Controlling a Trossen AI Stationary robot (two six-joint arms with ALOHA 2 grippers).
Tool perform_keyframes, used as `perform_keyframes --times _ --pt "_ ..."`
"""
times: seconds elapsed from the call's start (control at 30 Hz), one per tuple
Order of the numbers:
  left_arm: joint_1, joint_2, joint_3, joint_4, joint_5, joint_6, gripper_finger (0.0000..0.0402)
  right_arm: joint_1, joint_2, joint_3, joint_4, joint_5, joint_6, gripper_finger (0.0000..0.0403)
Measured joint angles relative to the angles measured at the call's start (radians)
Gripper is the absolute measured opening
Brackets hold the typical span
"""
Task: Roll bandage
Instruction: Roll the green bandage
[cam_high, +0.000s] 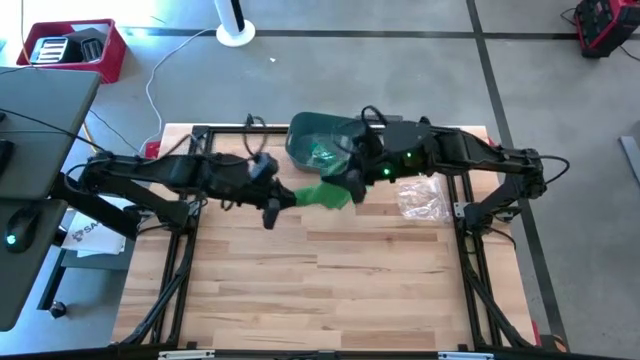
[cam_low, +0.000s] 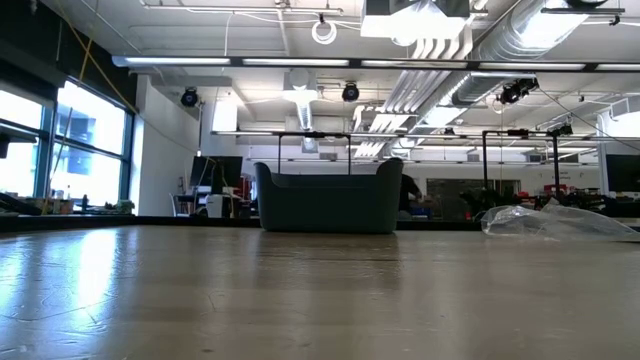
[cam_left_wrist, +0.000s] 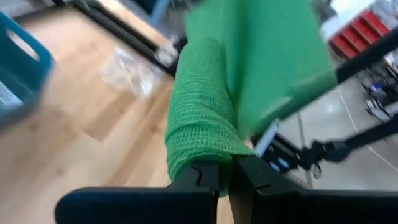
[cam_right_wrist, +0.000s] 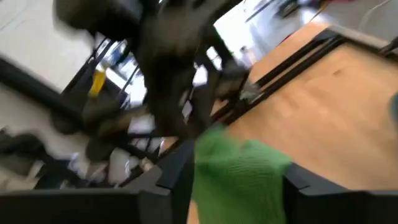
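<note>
Your left claw (cam_left_wrist: 224, 171) is clamped on the green bandage (cam_left_wrist: 205, 118), held in the air over the far middle of the table (cam_high: 330, 290). Your right claw (cam_right_wrist: 239, 177) stands apart around its other end. Part looks wound; a loose flap remains, so rolling seems unfinished.

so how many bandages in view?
1: a green bandage held above the table between the left gripper and right gripper. More may be hidden in the bin.
</note>
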Motion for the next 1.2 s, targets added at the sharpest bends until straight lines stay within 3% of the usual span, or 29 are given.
perform_keyframes --times 0.17,0.3,0.47,0.67,0.8,0.93,1.07,1.2 --pt "0.002 -0.079 0.0 0.009 -0.147 0.06 0.0005 0.054 0.0 0.0 -0.007 -0.086 0.007 0.0071" --pt "0.003 -0.138 0.0 0.072 -0.221 0.114 0.0005 0.086 0.001 0.0 -0.013 -0.091 -0.032 0.0012" --pt "0.003 -0.186 0.001 0.196 -0.228 0.186 0.0005 0.108 0.004 0.0 -0.041 -0.039 -0.188 0.0013" --pt "0.004 -0.214 0.002 0.312 -0.144 0.24 0.0005 0.119 0.007 -0.002 -0.089 0.018 -0.366 0.0003" --pt "0.005 -0.227 0.002 0.337 -0.044 0.251 0.0005 0.114 -0.017 -0.003 -0.131 0.024 -0.377 0.0035" --pt "0.005 -0.226 0.002 0.336 0.053 0.255 0.0005 0.103 -0.079 -0.003 -0.078 0.019 -0.433 0.0103" --pt "0.005 -0.226 0.002 0.335 0.095 0.28 0.0005 0.111 -0.112 -0.003 0.115 0.014 -0.623 0.0162" --pt "0.006 -0.225 0.002 0.334 0.092 0.28 0.0005 0.119 -0.1 -0.002 0.308 0.023 -0.753 0.0182"
